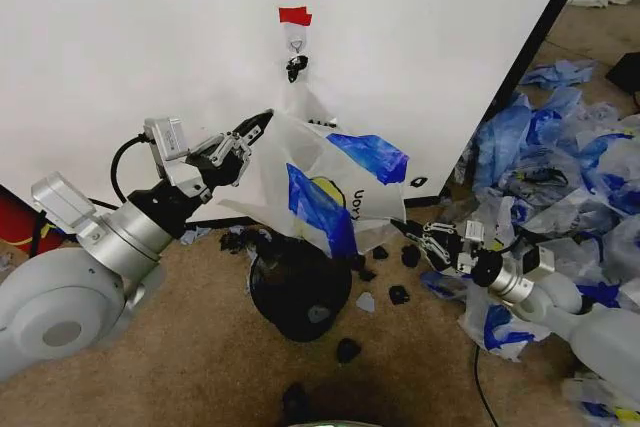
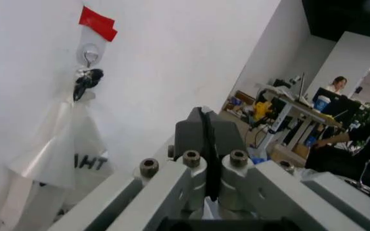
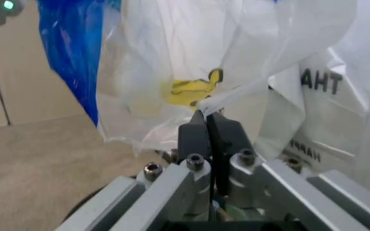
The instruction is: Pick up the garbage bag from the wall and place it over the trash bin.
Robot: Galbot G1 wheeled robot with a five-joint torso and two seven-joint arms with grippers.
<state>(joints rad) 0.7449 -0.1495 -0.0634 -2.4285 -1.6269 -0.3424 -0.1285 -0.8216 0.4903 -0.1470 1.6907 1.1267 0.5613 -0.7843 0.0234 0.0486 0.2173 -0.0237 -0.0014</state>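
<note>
Garbage bag (image 1: 335, 182) stretched open above trash bin (image 1: 298, 292), pinched at eleven o'clock by left gripper (image 1: 257, 130) and at four o'clock by right gripper (image 1: 412, 231), presumably to spread its mouth. Second bag (image 2: 69, 144) on wall (image 1: 150, 37) hook (image 1: 296, 45).

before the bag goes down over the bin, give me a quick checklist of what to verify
1. Left gripper shut on the garbage bag edge: ok.
2. Right gripper shut on a bag edge: ok.
3. Bag off the hook: cannot tell; another white bag hangs there.
4. Bag mouth spread between the grippers: cannot tell, the opening faces away from the head view.
5. Trash bin under the bag: ok, directly below.
6. Floor around the bin free of obstacles: not ok, dark scraps lie beside it.
</note>
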